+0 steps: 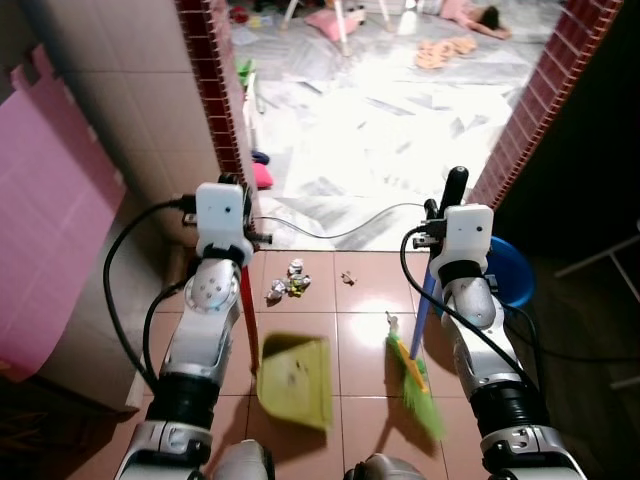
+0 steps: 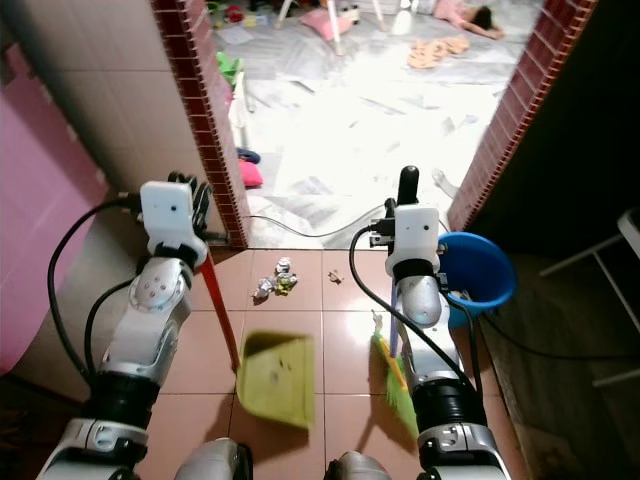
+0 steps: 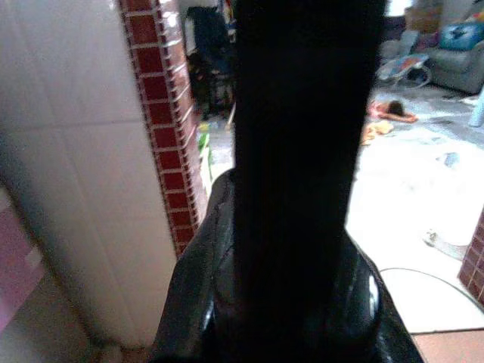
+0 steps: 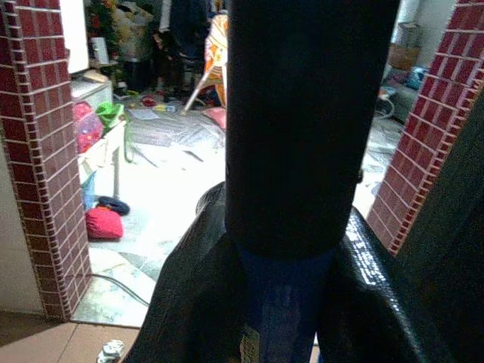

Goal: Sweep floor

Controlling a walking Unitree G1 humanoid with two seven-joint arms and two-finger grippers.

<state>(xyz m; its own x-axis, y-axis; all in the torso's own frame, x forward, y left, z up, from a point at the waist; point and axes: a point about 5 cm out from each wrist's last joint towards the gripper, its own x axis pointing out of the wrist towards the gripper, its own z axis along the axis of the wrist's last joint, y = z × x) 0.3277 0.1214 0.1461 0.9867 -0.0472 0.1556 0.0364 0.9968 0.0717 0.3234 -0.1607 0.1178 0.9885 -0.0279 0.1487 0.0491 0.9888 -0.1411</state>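
- Two tools are in the claws, both hanging down over the terracotta tile floor [image 1: 350,300], each with its long axis running from the claw down and back toward the robot's feet.
- The left claw [image 1: 232,186] is closed around the top of the red handle [image 1: 247,315] of the yellow-green dustpan [image 1: 296,380]; in the left wrist view the dark grip fills the gap between the black fingers [image 3: 197,302].
- The handle slopes steeply — nearly upright — from the claw down to the pan, which sits nearer the robot than the litter, its flat face turned up toward the camera.
- The right claw [image 1: 445,205] is clamped on the broom [image 1: 415,375]: black grip top [image 1: 455,185] poking above the wrist, blue shaft [image 1: 428,310] slanting down and slightly toward the dustpan.
- The broom's green bristle head is low, just right of the dustpan, with the two apart.
- A small clump of crumpled litter [image 1: 288,283] lies on the tiles beyond the dustpan, and one separate scrap [image 1: 347,277] lies right of the clump.
- A blue bucket [image 1: 510,270] stands right of the broom, partly behind the right arm.
- A black cable [image 1: 340,228] runs across the threshold beyond the litter, between the brick doorposts [image 1: 215,90].
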